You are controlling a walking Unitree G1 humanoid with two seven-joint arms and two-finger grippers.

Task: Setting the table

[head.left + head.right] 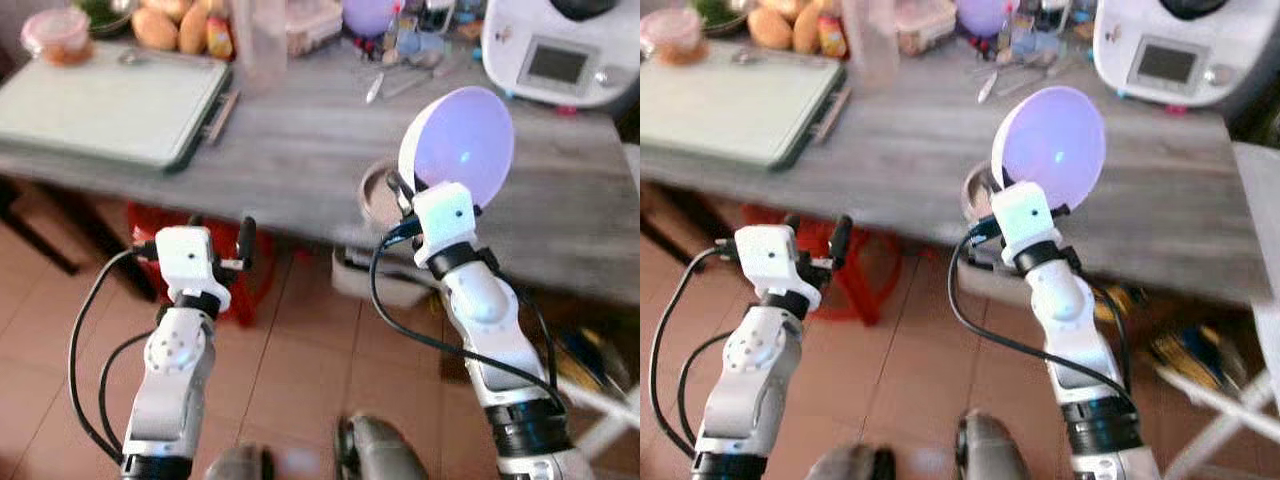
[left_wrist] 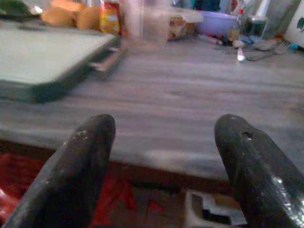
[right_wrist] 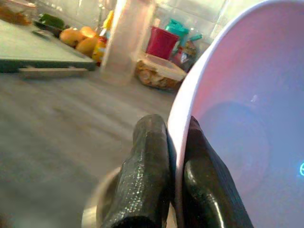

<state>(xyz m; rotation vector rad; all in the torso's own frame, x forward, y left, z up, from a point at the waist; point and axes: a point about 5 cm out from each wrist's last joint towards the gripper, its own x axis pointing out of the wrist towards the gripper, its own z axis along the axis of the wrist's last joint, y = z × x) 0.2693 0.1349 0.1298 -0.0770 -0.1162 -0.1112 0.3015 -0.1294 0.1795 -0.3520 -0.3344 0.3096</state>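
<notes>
Bowl [image 1: 457, 140] pinched upright in right hand [image 3: 173, 161].

tray [image 1: 110, 105] left on table [image 1: 310, 150]; appliance [image 1: 560, 50] far right; fruit [image 1: 175, 25] behind tray.

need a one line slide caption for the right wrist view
Right tool pinching the rim of a white bowl above the grey wooden table.

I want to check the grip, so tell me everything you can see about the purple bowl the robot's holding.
The purple bowl is round, pale lilac inside with a whitish rim, smooth and glossy with a small light glint. It is tipped on edge, its hollow facing the camera, held above the grey table's near edge. The right pincer pinches its rim, one finger on each side.
</notes>
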